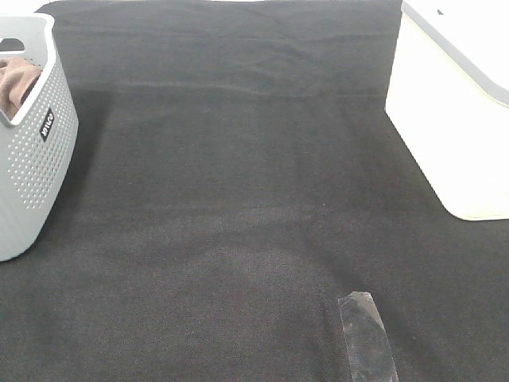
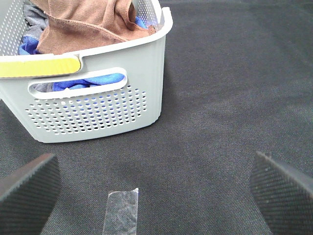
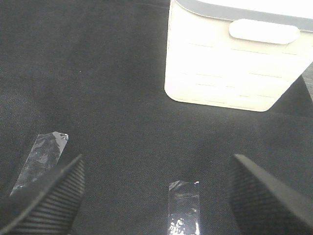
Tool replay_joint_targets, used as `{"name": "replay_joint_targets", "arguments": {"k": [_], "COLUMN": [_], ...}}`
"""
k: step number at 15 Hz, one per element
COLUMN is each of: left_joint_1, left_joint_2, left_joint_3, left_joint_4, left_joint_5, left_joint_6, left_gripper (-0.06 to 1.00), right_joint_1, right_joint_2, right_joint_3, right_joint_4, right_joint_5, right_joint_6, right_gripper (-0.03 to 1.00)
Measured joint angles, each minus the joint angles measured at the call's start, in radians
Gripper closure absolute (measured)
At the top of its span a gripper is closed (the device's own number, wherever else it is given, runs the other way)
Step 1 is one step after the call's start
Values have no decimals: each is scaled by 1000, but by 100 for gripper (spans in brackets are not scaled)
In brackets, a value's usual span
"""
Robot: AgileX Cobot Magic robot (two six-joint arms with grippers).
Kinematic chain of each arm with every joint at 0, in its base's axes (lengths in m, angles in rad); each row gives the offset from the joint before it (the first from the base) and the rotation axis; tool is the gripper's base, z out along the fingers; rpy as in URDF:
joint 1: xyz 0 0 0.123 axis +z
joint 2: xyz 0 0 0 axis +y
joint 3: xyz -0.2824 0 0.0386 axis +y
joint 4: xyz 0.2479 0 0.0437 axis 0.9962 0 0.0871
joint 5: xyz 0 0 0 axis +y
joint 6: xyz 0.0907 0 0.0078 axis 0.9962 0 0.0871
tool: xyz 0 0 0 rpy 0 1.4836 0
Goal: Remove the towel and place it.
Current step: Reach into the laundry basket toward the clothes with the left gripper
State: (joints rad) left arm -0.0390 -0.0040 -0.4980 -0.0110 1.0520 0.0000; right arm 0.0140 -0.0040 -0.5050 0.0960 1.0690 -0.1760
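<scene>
**Towel in the basket, ahead of the open left claw**

The towel [image 2: 83,24] lies bunched on top of the load in the grey perforated basket [image 2: 98,112], over blue and grey cloths. Crumpled as it is, it shows no clear long axis, only a rumpled heap with one fold reaching the basket's near rim. The basket stands ahead of the left gripper [image 2: 154,166], with bare black cloth [image 1: 238,199] and a strip of clear tape [image 2: 122,210] lying between them. In the high view the basket sits at the far left edge, so the left arm is plainly the nearer one. The right gripper [image 3: 156,164] faces the white bin [image 3: 230,73] on the opposite side, well apart from the towel.

Both claws are spread wide — nothing sits between the fingers of either, and neither touches anything. As I judge it, the basket wall bars a level approach, so the left claw would have to clear the rim and come down onto the heap from above.
</scene>
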Motion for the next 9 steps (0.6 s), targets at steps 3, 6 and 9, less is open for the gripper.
{"name": "replay_joint_targets", "arguments": {"k": [3, 6, 9], "left_joint_1": [0, 0, 0], "left_joint_2": [0, 0, 18], "left_joint_3": [0, 0, -19], "left_joint_4": [0, 0, 16], "left_joint_5": [0, 0, 13], "left_joint_6": [0, 0, 128], "left_gripper": [-3, -3, -3], "right_joint_1": [0, 0, 0], "right_joint_2": [0, 0, 0], "right_joint_3": [0, 0, 0], "right_joint_4": [0, 0, 0], "right_joint_5": [0, 0, 0], "right_joint_6": [0, 0, 0], "right_gripper": [20, 20, 20]}}
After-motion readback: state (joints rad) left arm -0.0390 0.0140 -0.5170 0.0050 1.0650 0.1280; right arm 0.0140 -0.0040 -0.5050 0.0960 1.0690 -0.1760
